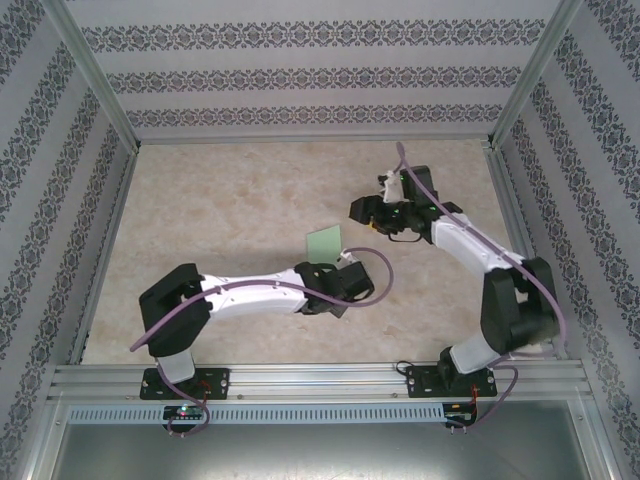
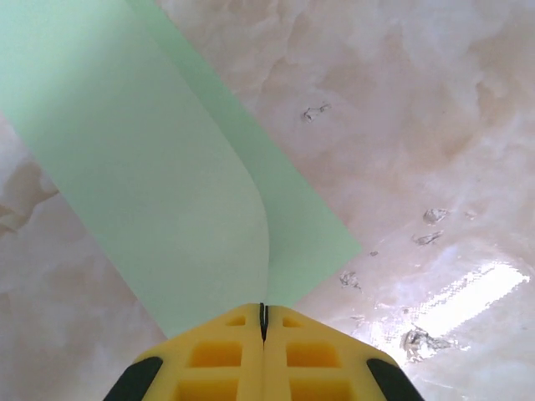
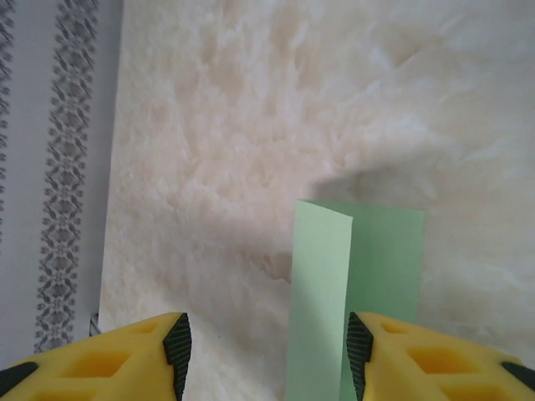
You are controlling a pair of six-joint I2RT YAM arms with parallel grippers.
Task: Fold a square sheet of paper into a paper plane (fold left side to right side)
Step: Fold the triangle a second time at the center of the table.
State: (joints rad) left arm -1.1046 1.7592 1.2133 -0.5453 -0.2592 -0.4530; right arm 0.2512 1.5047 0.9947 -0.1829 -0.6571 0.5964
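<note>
The thin, pale mint-green square sheet of paper (image 1: 323, 243) was seen near the middle of the pale marbled surface (image 1: 220, 200). Part of it lay flat, and one side stood up off the surface in a soft curl.

The raised edge was pinched in the left claw (image 2: 262, 311), and the yellow fingers (image 2: 217, 355) were pressed tight together on it. The right claw (image 3: 267, 342) was held partly open with nothing in it, above the surface and just beside the paper.

The side-to-side fold was judged to be about half done. The raised side was bent over the flat part, but it was not laid down, and no sharp crease could be seen. The held edge would need to be brought down onto the far edge, lined up, and pressed flat. No pointed plane shape had been made, so most of the folding was judged to be left.
</note>
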